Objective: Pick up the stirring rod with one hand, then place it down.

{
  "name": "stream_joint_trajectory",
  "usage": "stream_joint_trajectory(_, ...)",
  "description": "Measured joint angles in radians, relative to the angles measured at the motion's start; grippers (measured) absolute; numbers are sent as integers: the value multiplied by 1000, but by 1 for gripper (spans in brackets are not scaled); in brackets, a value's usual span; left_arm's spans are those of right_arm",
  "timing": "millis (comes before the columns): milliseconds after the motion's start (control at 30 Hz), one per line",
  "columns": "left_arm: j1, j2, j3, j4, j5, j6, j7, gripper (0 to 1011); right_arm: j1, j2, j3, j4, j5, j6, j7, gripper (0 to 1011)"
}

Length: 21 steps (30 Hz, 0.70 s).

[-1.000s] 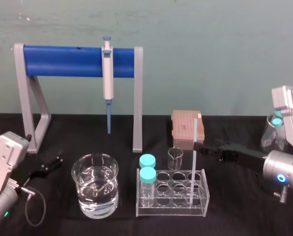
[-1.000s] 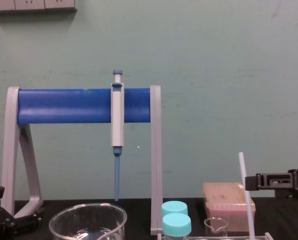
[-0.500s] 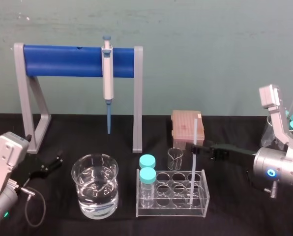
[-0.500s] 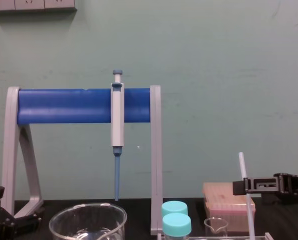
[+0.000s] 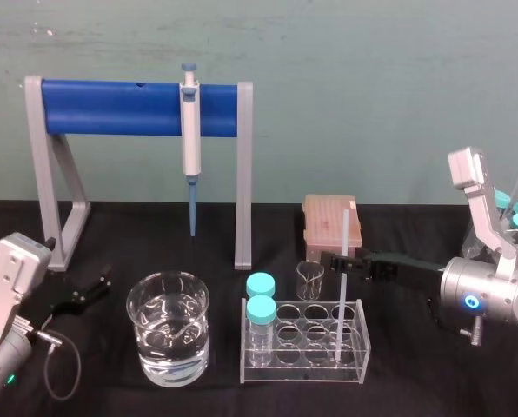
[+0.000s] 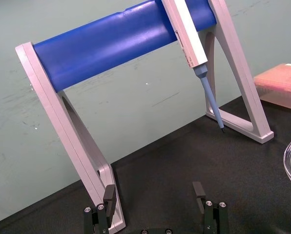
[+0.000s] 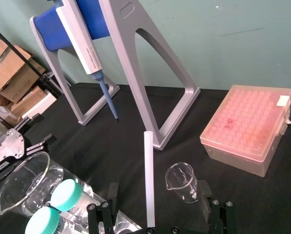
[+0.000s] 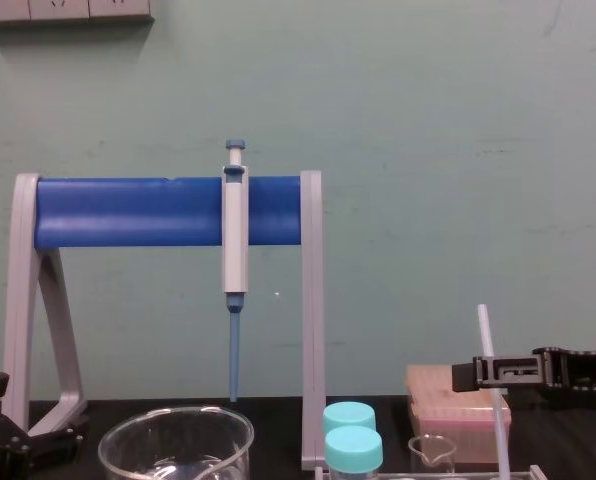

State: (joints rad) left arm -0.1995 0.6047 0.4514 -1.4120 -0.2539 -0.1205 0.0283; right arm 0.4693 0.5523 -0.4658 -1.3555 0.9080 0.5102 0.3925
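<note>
- Right gripper point(image 7: 156, 195): fingers spread, straddling the upright stirring rod point(image 7: 149, 180) in the tube rack point(image 5: 304, 369); grasp pending.
- Next: close, lift straight up.
- Left gripper point(image 5: 83, 294): spread, parked far left.

Soft, even room light: the wall point(image 5: 372, 104) reads uniformly bright, the black table point(image 5: 415, 382) swallows nearly every shadow, and small highlights glint on the beaker point(image 5: 136, 323), its water point(image 5: 168, 339) and the clear rack point(image 5: 304, 372).

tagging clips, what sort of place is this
Probably a laboratory bench: a pipette hangs on a blue stand, a tube rack holds capped vials and the stirring rod, beside a beaker. The right gripper is at the rod; the left gripper is by the stand.
</note>
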Motion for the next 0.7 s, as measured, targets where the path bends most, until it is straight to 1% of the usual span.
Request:
stream_joint_trajectory(100, 0, 0, 0, 0, 0, 0, 0, 1005, 7, 0, -10, 7, 3, -5, 2, 1000)
stream_joint_trajectory(200, 0, 0, 0, 0, 0, 0, 0, 1005, 15, -1, -20, 14, 7, -10, 7, 965)
stream_joint_trajectory(233, 0, 0, 0, 0, 0, 0, 0, 1005, 17, -2, -24, 16, 8, -11, 9, 920)
stream_joint_trajectory(267, 0, 0, 0, 0, 0, 0, 0, 1005, 21, -2, -30, 20, 10, -14, 13, 908)
stream_joint_trajectory(367, 0, 0, 0, 0, 0, 0, 0, 1005, 26, -2, -37, 24, 13, -18, 18, 812)
stream_joint_trajectory(400, 0, 0, 0, 0, 0, 0, 0, 1005, 29, -2, -41, 27, 15, -21, 21, 812)
stream_joint_trajectory(433, 0, 0, 0, 0, 0, 0, 0, 1005, 31, -1, -43, 28, 17, -21, 22, 751)
stream_joint_trajectory(500, 0, 0, 0, 0, 0, 0, 0, 1005, 34, 0, -47, 30, 18, -23, 23, 715)
stream_joint_trajectory(567, 0, 0, 0, 0, 0, 0, 0, 1005, 38, 3, -54, 32, 23, -25, 23, 634)
stream_joint_trajectory(600, 0, 0, 0, 0, 0, 0, 0, 1005, 38, 3, -54, 32, 23, -25, 23, 624)
stream_joint_trajectory(700, 0, 0, 0, 0, 0, 0, 0, 1005, 43, 7, -63, 36, 28, -29, 24, 490)
